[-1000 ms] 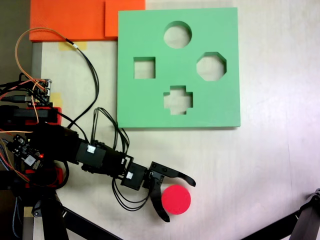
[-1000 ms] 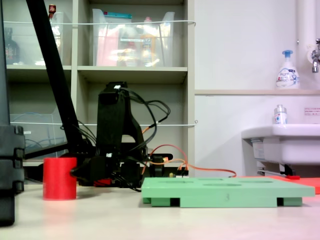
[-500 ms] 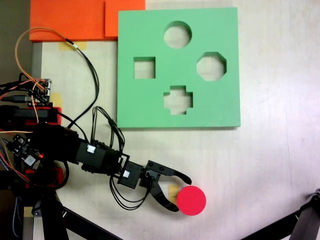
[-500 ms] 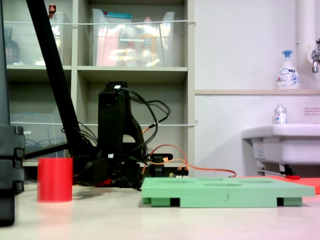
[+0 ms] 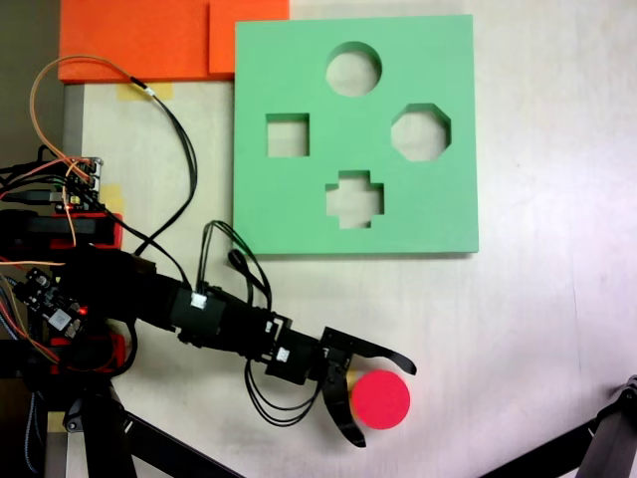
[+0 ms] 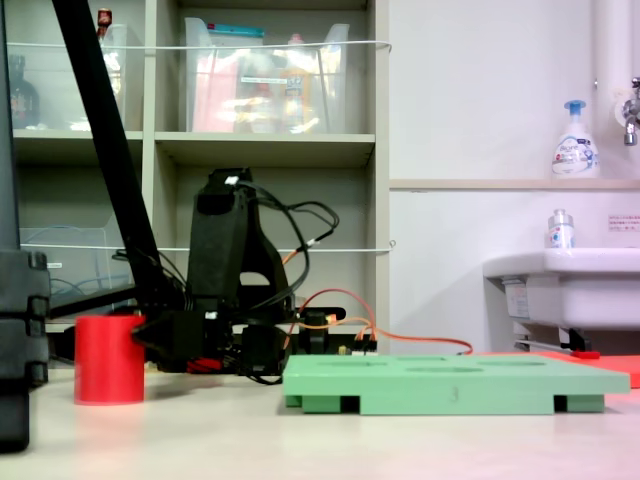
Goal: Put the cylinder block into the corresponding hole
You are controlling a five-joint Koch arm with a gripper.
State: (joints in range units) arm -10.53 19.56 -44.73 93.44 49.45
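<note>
The red cylinder block (image 5: 381,400) stands upright on the table near the front, well below the green foam board (image 5: 299,204). My gripper (image 5: 382,404) is open, one finger above the cylinder and one below it, each close to its side. The side-on fixed view shows the cylinder (image 6: 108,358) at the left, with the gripper (image 6: 141,334) against its right side. The circular hole (image 5: 353,69) is at the board's far edge and has nothing in it. Seen side-on, the board (image 6: 450,385) lies flat to the right.
The board also has a square cut-out (image 5: 287,134), an octagonal one (image 5: 420,131) and a cross-shaped one (image 5: 354,198). Orange foam sheets (image 5: 139,40) lie at the far left. Wires and circuit boards (image 5: 55,299) crowd the arm's base. A dark stand leg (image 5: 609,438) enters bottom right.
The cylinder slid right out of the fingers a second ago and has stayed put since. The arm has reached right after it and the fingers are now around it.
</note>
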